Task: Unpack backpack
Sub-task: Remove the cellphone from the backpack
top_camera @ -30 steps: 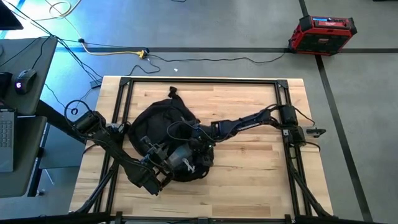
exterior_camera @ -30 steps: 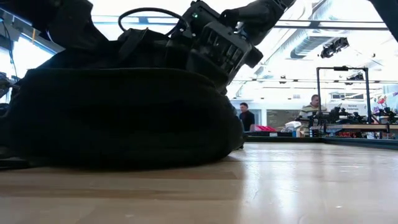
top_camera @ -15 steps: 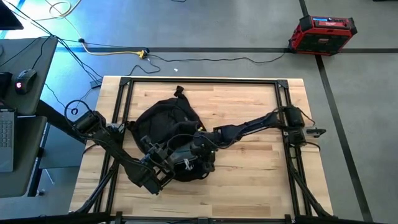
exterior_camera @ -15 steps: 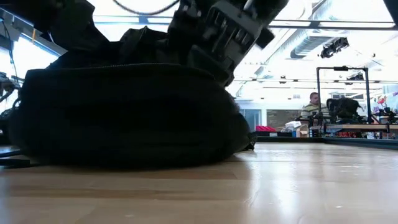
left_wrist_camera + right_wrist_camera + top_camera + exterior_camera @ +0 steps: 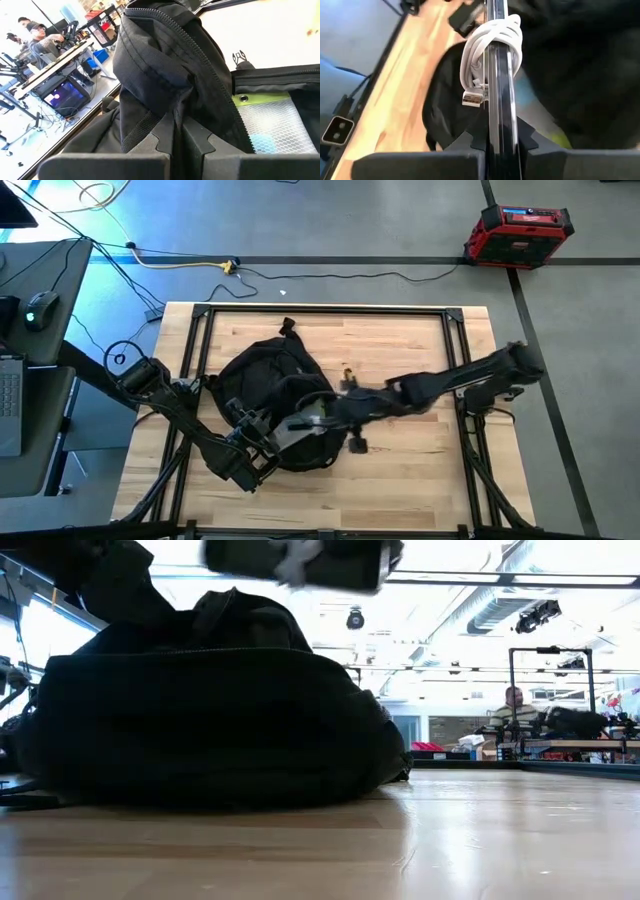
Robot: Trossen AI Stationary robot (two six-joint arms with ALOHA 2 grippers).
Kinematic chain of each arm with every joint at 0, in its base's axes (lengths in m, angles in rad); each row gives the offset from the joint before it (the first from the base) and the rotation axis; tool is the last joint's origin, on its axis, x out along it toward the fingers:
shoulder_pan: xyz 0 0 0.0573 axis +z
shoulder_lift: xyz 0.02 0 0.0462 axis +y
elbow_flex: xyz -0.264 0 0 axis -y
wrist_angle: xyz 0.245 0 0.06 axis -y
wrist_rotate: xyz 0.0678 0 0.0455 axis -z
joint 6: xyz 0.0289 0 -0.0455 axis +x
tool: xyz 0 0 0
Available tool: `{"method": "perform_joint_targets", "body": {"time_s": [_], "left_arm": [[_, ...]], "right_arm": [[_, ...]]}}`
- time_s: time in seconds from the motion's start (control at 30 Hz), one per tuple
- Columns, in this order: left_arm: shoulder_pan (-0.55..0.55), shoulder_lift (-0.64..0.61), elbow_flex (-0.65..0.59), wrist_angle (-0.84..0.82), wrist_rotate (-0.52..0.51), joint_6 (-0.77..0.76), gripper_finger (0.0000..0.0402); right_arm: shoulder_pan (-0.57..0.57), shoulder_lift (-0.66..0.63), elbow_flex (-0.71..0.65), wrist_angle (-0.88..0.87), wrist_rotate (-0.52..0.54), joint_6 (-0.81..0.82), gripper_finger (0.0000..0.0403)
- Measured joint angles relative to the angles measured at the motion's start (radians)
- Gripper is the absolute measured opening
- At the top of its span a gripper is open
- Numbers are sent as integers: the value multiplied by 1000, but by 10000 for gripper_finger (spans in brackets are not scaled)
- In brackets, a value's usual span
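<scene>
Looking straight down first, we find the backpack lying left of the table's middle, its long axis running from the top loop at the far side toward the near edge. The left gripper sits at the bag's near end, and the right gripper is at the bag's right flank, its arm stretching away toward the right side, so open wood lies directly behind it. From table height, the backpack bulks low on the left while the right gripper rides blurred above it, clear of the fabric. Through the left wrist, the left gripper is pinched on a fold of backpack fabric, holding the opening so that a green mesh pocket shows. Through the right wrist, the right gripper is clamped on a slim, dark, glossy object with a white cable coiled around it, with the bag's interior just beyond. We judge that the object needs carrying rightward, away from the bag.
</scene>
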Motion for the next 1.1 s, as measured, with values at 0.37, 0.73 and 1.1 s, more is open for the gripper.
{"method": "perform_joint_targets", "body": {"time_s": [0.37,0.73,1.1], "left_arm": [[-3,0,0,7,4,9,0],[-6,0,0,22,-9,42,0],[-6,0,0,23,-21,44,0]], "right_arm": [[-120,-375,-156,-497,466,446,13],[-623,-435,-766,411,140,496,13],[-752,0,-845,1001,31,676,15]]}}
